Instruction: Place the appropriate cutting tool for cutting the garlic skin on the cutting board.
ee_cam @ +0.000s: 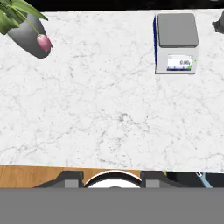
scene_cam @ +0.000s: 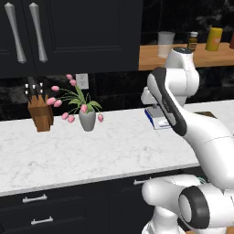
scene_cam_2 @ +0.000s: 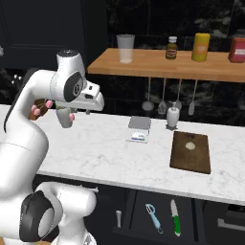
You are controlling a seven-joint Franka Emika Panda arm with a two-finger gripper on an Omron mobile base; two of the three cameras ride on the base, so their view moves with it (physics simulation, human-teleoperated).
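Observation:
The dark brown cutting board [scene_cam_2: 191, 160] lies on the marble counter at the right, and the pale garlic [scene_cam_2: 190, 146] rests on its far half. Below the counter's front edge an open drawer [scene_cam_2: 139, 210] holds the green-handled cutting tool [scene_cam_2: 175, 221], lying beside a light blue-handled utensil [scene_cam_2: 154, 217]. My gripper [scene_cam_2: 88, 111] hangs above the counter's left part, well left of the board and higher than the drawer. In the hand view its dark fingertips [ee_cam: 68, 178] stand apart, open, with nothing between them, looking down on bare marble.
A small grey-topped scale [scene_cam_2: 139, 128] [ee_cam: 176, 43] stands between my hand and the board. A grey vase of pink tulips [scene_cam: 87, 118] [ee_cam: 28, 37] and a knife block [scene_cam: 40, 112] stand to the left. A soap dispenser [scene_cam_2: 172, 116] and hanging utensils sit behind the board, under a wooden shelf [scene_cam_2: 158, 64].

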